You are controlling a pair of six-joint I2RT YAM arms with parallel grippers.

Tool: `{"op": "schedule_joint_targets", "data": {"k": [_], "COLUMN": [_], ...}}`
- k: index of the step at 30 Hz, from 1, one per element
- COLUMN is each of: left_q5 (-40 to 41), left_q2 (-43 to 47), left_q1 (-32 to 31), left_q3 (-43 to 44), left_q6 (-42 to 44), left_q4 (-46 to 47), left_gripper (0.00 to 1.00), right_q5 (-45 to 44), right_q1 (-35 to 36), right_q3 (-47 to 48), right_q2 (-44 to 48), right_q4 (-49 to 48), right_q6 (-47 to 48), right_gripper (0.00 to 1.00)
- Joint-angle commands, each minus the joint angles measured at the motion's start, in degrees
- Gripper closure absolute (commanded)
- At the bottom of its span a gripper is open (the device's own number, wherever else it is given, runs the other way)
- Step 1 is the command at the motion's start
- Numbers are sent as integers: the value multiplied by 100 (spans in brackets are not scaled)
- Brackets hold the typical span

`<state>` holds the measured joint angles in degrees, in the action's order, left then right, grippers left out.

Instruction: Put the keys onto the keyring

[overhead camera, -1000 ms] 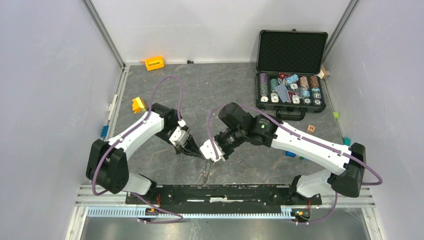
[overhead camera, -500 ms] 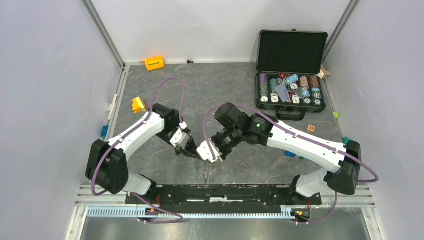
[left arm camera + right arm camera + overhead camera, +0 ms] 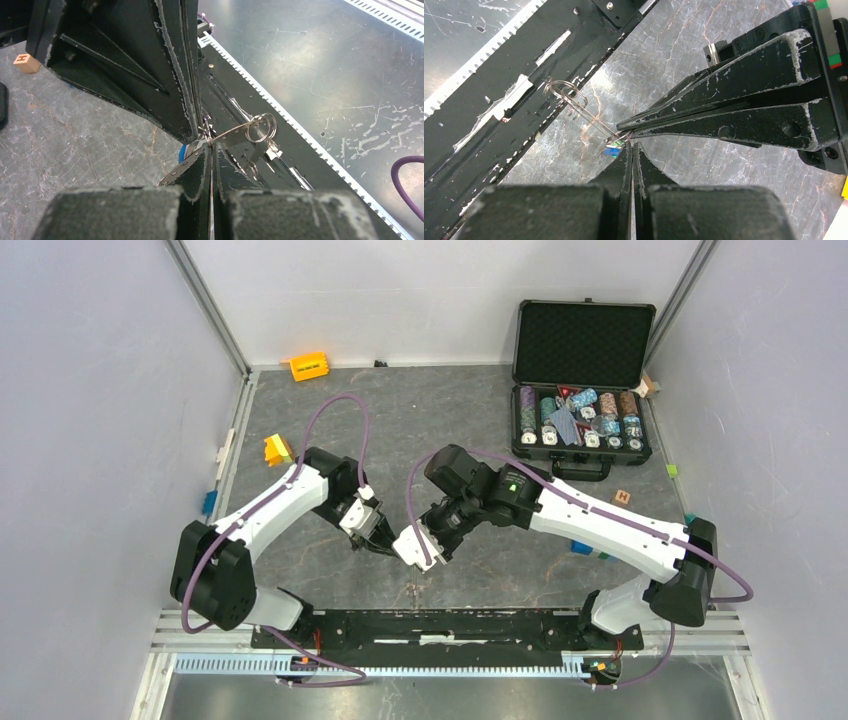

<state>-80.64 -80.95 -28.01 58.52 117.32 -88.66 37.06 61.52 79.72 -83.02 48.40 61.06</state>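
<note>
1 keyring [image 3: 230, 135], a thin silver loop ending in small coiled rings, is held in the air over the near part of the worktop [image 3: 330, 430], its free end pointing toward the black base rail [image 3: 430, 625]. Of the keys [image 3: 614, 149], only 1 small blue-and-green bit shows, right at the loop's gripped end; whether that is 1 key or 2 cannot be told. The 2 pincers meet tip to tip there. The left pincer [image 3: 210, 148] is closed, fingers pressed together on the loop's end. The right pincer [image 3: 631, 146] is closed too, its tips touching the coloured bit; whether it clamps it is unclear. Grey worktop spreads beyond and to both sides. 1 open black case [image 3: 583, 335] of chips stands well apart at the far right, 1 wooden block [image 3: 622, 497] near it. 1 orange block [image 3: 309, 366] lies at the far wall and 1 yellow block [image 3: 276, 450] by the left edge.
</note>
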Motion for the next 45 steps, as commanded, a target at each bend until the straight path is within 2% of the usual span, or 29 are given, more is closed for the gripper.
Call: {"op": "schedule_joint_targets", "data": {"k": [1, 20, 33, 45], "left_q5": [-255, -426, -489, -509], "left_q2": [159, 172, 202, 250], "left_q1": [-95, -91, -92, -76], "left_q3": [175, 239, 317, 282], "left_q6": [2531, 2425, 2308, 2098], "left_q4": [-558, -558, -563, -561], "left_gripper": [98, 98, 98, 98], "right_q5": [-243, -53, -283, -860], "right_q1": [-35, -35, -38, -37], "right_q3": [398, 195, -264, -536], "right_q2": [-151, -86, -59, 123], "right_q4": [111, -298, -850, -1155], "right_q6": [516, 117, -468, -707], "right_gripper": [100, 100, 100, 100]}}
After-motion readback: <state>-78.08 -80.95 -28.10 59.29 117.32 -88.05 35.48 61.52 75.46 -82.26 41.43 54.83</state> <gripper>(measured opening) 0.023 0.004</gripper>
